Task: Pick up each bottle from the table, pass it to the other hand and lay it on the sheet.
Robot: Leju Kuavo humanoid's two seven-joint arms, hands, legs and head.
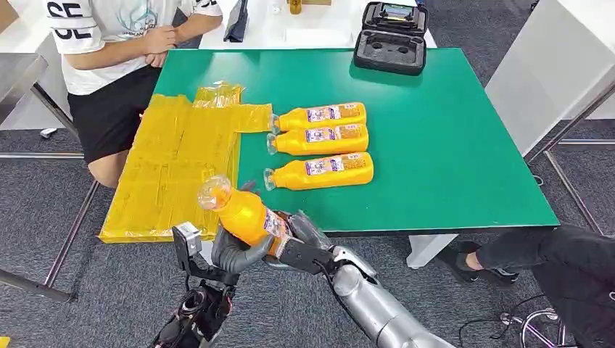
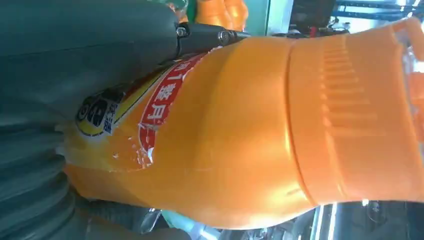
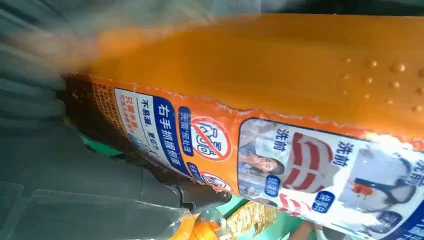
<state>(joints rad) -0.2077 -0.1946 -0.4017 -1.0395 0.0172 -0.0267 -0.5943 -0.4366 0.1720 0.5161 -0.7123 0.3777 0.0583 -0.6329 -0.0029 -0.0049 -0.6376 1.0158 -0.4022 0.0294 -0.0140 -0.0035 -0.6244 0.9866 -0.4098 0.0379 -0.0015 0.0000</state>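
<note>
An orange bottle (image 1: 243, 212) with a clear cap hangs tilted over the table's front edge, cap toward the yellow sheet (image 1: 170, 163). My left hand (image 1: 230, 255) wraps it from below and my right hand (image 1: 303, 238) grips its base end, so both hold it. Up close, the bottle (image 2: 240, 140) lies against my left hand (image 2: 75, 55). Its label side (image 3: 280, 75) rests in my right hand (image 3: 75, 170). Three more orange bottles (image 1: 323, 116), (image 1: 323, 139), (image 1: 323, 171) lie side by side on the green table (image 1: 450, 145), caps toward the sheet.
A person (image 1: 116, 43) sits at the table's far left corner, beside the sheet. A black case (image 1: 391, 36) stands open at the table's far edge. Another person's leg (image 1: 537, 254) reaches in at the lower right. A white table (image 1: 551, 65) stands to the right.
</note>
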